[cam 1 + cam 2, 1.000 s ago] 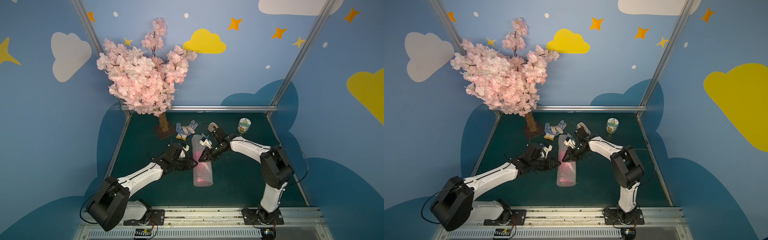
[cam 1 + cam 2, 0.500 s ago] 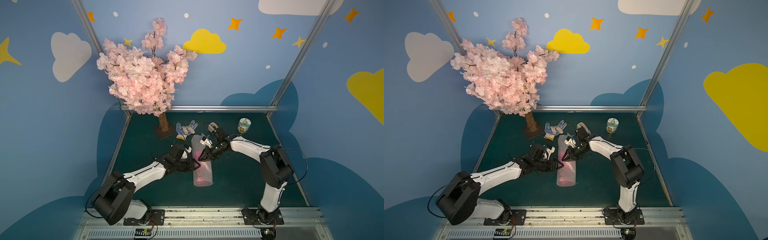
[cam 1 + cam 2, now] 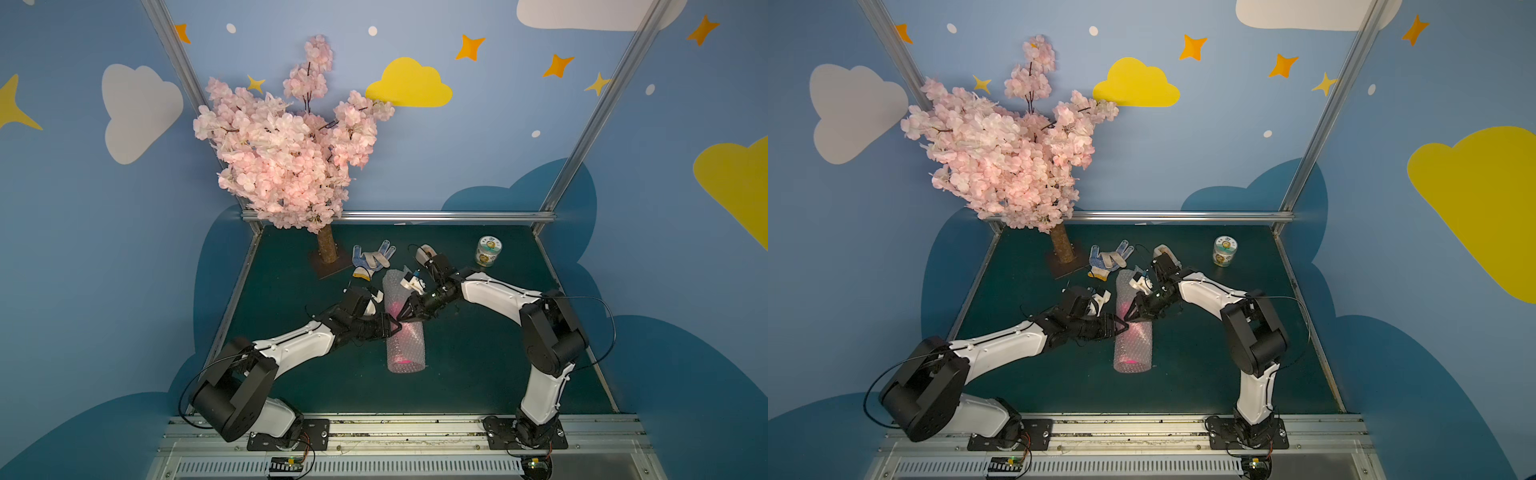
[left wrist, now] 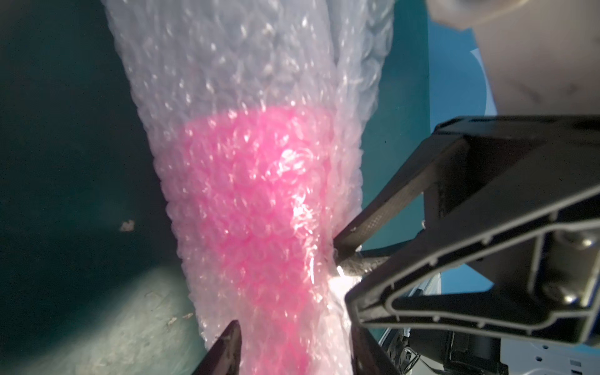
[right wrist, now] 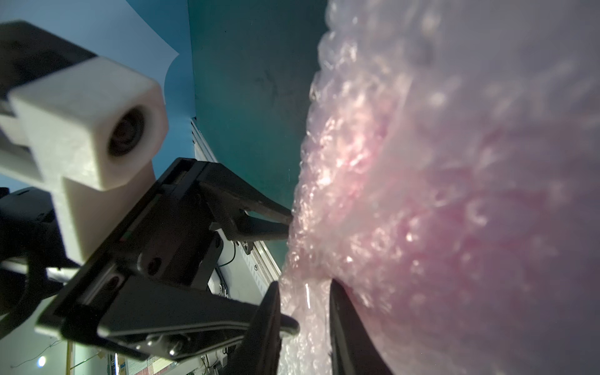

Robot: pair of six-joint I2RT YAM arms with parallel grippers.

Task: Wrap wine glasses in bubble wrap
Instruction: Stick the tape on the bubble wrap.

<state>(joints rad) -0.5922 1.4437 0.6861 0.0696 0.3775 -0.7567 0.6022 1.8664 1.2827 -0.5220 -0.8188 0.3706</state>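
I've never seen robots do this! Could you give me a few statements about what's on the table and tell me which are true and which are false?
1. The pink goblet lies on its side inside the rolled bubble wrap. True.
2. The glove is rolled up in the wrap too. False: it lies on the green mat near the tree, outside the roll.
3. The jar stands at the back of the mat, touched by neither gripper. True.
4. Both grippers hang high above the roll. False: the left gripper and right gripper are down at the roll from opposite sides, and the right one pinches the wrap.
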